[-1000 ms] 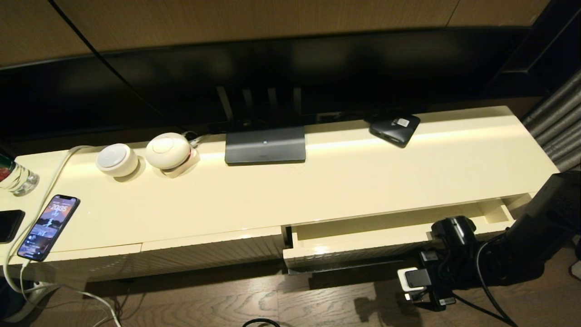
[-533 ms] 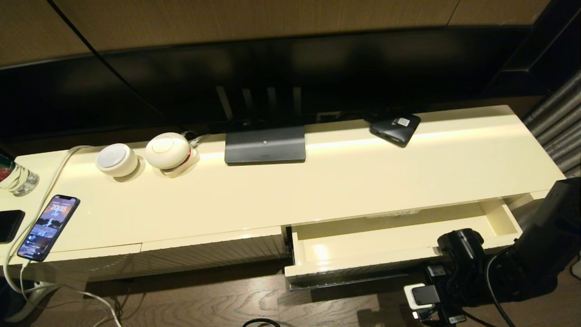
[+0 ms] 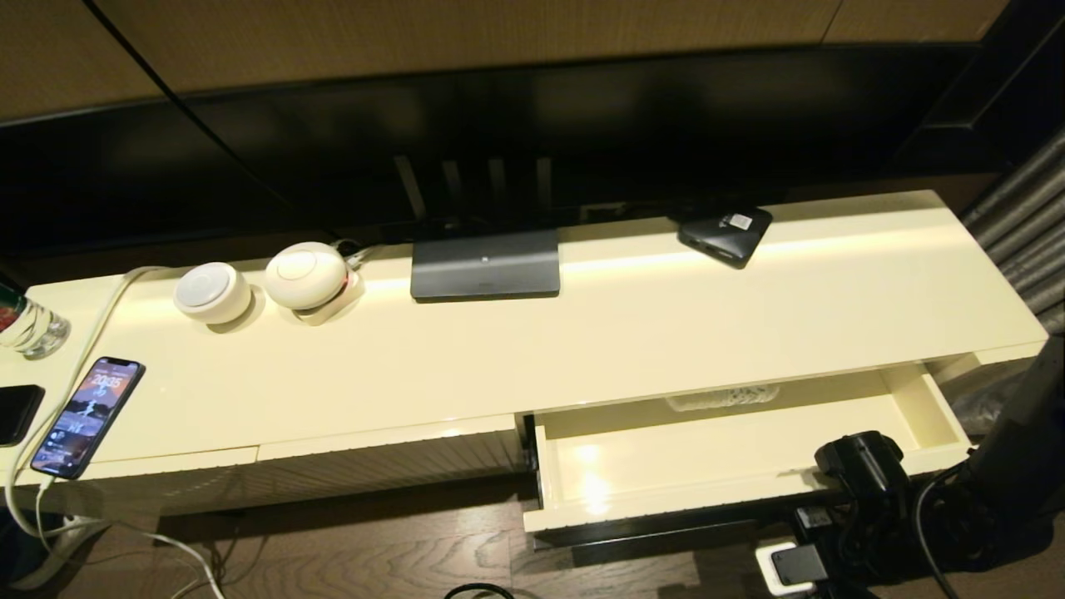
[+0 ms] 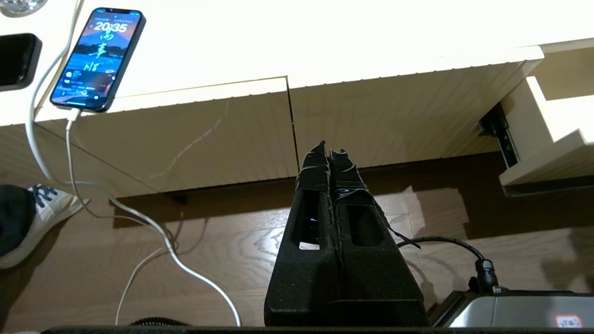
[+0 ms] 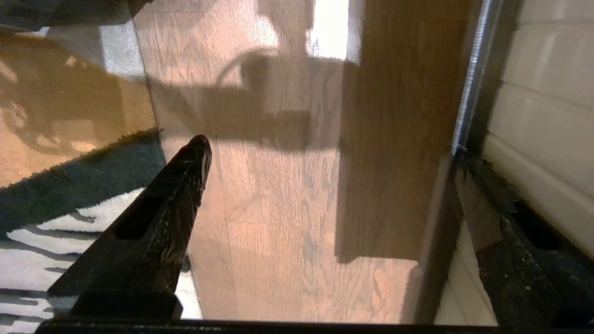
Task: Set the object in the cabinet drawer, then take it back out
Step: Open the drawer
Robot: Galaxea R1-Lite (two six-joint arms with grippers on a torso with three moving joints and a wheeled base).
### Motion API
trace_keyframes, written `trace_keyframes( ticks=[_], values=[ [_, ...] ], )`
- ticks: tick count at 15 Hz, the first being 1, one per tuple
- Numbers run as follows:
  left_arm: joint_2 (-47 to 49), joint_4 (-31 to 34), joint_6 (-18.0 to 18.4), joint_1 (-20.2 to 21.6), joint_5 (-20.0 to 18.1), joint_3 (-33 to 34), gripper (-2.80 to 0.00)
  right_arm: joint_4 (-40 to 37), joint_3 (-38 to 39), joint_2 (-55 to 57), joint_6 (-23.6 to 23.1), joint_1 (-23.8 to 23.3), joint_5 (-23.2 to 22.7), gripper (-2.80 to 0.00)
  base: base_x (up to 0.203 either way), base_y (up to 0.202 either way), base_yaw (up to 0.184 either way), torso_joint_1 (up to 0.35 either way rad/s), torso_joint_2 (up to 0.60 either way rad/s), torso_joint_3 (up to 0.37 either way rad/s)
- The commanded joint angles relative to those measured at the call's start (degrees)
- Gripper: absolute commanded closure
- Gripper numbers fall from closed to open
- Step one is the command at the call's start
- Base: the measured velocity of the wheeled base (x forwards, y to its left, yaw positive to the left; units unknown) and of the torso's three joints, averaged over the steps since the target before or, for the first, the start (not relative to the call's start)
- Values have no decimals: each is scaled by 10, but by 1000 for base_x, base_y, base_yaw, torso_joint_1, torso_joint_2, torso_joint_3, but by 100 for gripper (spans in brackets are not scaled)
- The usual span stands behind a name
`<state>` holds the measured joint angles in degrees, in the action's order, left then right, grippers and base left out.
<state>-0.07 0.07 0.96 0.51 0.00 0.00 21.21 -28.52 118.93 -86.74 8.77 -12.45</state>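
Head view: cabinet drawer [image 3: 715,453] slid further out than a second ago; right gripper [image 5: 325,181] spread, hooking its front; water bottle [image 3: 722,397] now visible at the back, so you can retrieve it next. Left gripper [image 4: 328,155] pressed together, parked low.

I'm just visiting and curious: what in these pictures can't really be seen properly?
1. Water bottle: head view, mostly hidden under the cabinet top at the back of the drawer; label unreadable.
2. Glass bottle: head view, cut off by the left edge.
3. Right gripper: head view, jaws hidden behind the arm's black wrist.
4. Left gripper: outside the head view.
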Motion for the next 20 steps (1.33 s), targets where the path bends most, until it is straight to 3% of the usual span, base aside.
trace_keyframes(
  ticks=[1,12,13,14,20],
  values=[
    [1,0,0,-1,0,2,0,12,0,-30,-4,-2,6,-280,0,0,0,0,0,0],
    [1,0,0,-1,0,2,0,9,37,-130,-4,-6,7,-280,0,0,0,0,0,0],
    [1,0,0,-1,0,2,0,5,44,-148,-4,-8,7,-247,0,0,0,0,0,0],
    [1,0,0,-1,0,2,0,-1,50,-163,-4,-10,7,0,0,0,0,0,0,0],
    [1,0,0,-1,0,2,0,-80,85,-293,-5,-25,6,0,0,0,0,0,0,0]
  ],
)
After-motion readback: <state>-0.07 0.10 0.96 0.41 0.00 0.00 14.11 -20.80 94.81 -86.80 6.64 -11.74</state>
